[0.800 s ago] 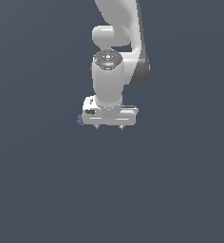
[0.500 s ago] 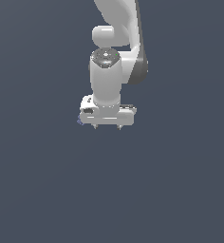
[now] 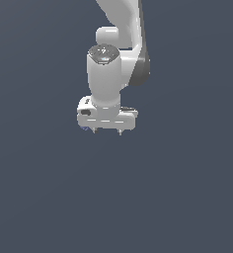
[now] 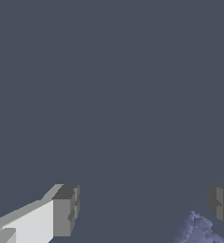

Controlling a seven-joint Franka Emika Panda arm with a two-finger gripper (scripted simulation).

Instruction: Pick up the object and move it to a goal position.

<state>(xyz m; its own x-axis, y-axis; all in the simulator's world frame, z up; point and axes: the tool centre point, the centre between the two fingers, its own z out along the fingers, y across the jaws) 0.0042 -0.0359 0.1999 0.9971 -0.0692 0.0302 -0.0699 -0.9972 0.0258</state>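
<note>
— Fingers spread wide, do you see? In the wrist view the two grey pads stand far apart with nothing pinched between them.

— And the object?

— Down in the lower right of the wrist picture: a lumpy bluish-purple thing, close to the far pad but apart from it, not centred in the gap. In the exterior view only a sliver of blue peeps out at the lower left corner of the gripper, a little above mid-frame.

— How would it handle, you reckon?

— Light, I'd guess, being so much smaller than the hand. It looks hard and knobbly, not soft, so it shouldn't squash. The bumps are the worry: a pad landing on one knob could make it twist or pop out.

— So where to take it?

— Across its thickest middle, with the gap centred over it first.
</note>
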